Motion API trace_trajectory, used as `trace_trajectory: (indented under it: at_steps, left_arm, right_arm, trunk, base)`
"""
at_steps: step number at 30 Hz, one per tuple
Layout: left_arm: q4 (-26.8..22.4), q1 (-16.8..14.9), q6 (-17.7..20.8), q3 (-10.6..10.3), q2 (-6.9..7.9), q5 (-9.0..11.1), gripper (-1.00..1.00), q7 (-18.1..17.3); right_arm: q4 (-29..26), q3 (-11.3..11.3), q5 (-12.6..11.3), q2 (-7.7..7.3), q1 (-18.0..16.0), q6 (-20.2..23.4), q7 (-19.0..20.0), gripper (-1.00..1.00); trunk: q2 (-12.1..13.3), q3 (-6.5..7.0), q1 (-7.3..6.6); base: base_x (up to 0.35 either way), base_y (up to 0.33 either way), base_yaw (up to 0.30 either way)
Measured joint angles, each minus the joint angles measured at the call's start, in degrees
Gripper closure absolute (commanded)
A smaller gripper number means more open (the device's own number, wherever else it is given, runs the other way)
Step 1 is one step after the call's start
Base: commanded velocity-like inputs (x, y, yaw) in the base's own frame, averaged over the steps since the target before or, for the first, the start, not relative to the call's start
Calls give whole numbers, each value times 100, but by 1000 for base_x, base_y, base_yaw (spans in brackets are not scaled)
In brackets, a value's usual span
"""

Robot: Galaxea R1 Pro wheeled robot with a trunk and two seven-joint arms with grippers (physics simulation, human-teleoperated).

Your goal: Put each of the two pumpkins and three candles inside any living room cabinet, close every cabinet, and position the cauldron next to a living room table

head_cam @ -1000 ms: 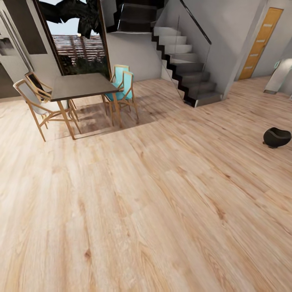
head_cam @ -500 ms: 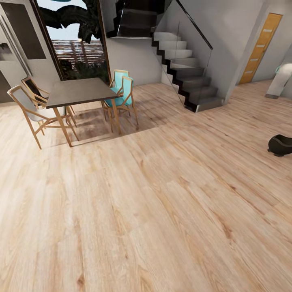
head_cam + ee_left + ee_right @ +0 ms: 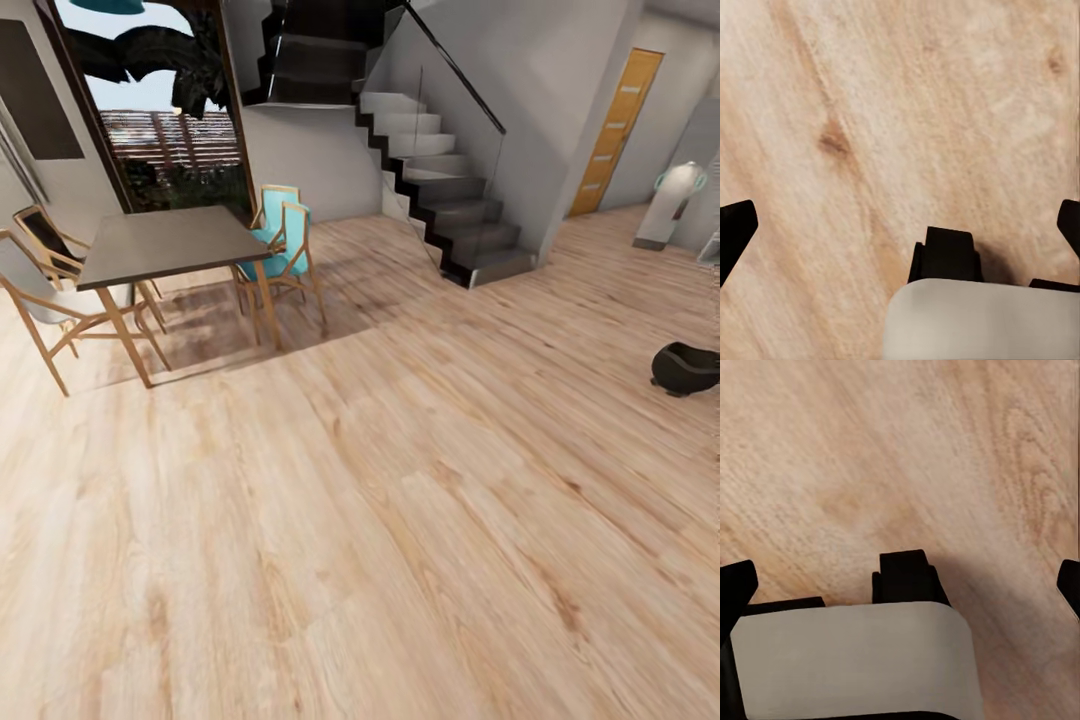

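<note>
Two end effectors hang over bare floor, and you can see each through its own wrist camera: the left end effector (image 3: 900,217) has its dark fingertips far apart at the edges of the picture, spread wide with nothing between them, and the right end effector (image 3: 900,577) is spread the same way, holding nothing. Under both lies the light wood plank floor (image 3: 380,520).

From your head camera, the cauldron (image 3: 686,368) is the one task thing you can see: a black, rounded pot sitting on the floor at the far right, cut off by the picture's edge and well apart from any furniture.

At the far left stands a dining table (image 3: 170,243) with a dark grey top and pale wooden legs. Two wooden chairs, one pale and one black, stand at its left side, and turquoise chairs (image 3: 280,250) stand at its right side, pushed close to the top. Behind the table is a tall dark-framed window (image 3: 160,120). A staircase (image 3: 440,190) with dark treads and a glass side panel rises in the far middle, and an orange-brown door (image 3: 615,130) stands far right of it.
</note>
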Motion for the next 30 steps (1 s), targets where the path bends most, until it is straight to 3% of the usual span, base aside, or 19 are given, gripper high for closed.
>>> trace_trajectory:
  at_steps: [30]
  left_arm:
    - [0, 0, 0, 0, 0, 0, -100, 0]
  right_arm:
    - [0, 0, 0, -19, 3, 0, 0, -100]
  trunk:
    - [0, 230, 0]
  base:
    - [336, 0, -201]
